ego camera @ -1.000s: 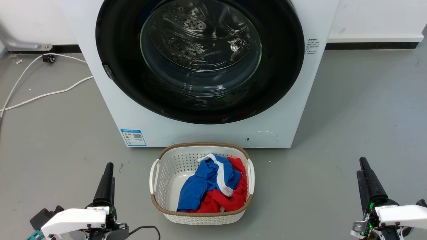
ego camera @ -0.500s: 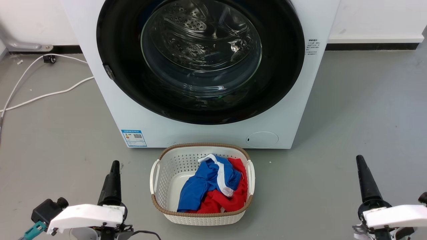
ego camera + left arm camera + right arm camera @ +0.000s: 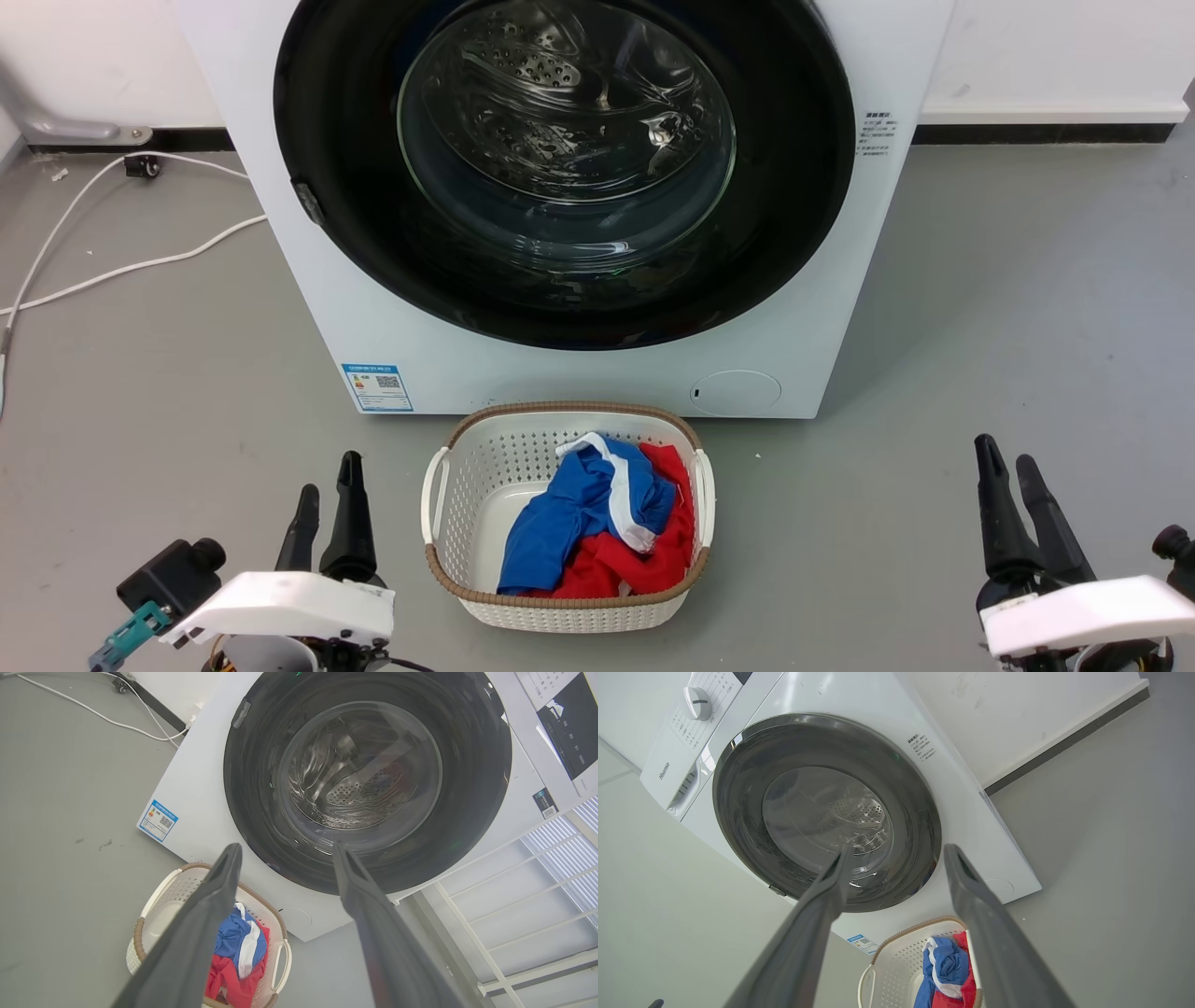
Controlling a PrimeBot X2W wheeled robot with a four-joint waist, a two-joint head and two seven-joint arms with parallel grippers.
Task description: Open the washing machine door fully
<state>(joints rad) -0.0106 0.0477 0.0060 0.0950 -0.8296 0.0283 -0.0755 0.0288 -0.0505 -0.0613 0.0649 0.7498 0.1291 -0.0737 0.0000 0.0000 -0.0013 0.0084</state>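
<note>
Door check: the washing machine door point(image 3: 565, 159) lies flat against the front of the white machine point(image 3: 280, 243), not swung out at all. I can see the drum holes thru the glass centre. A small grey tab point(image 3: 305, 202) sits on the door's left rim. The machine stands at the far edge of the floor point(image 3: 980, 308), back to the wall.

Left gripper point(image 3: 329, 476): near the floor's near-left corner, fingers apart, holding nothing. It is well short of the door. Its wrist cam looks up the gap btwn the fingers point(image 3: 285, 845) at the door's lower half.

Right gripper point(image 3: 1004, 450): near the near-right corner, fingers also apart, nothing btwn them. It is clear of the machine. Its wrist cam point(image 3: 899, 847) has the door's lower rim framed btwn the tips.

Other items: a white basket point(image 3: 439, 560) w/ a brown rim stands on the floor just in front of the machine, approx. centred btwn the two grippers. It holds blue cloth point(image 3: 560, 523) over red cloth point(image 3: 635, 560). White cables point(image 3: 140, 261) run along the floor's far-left side.
</note>
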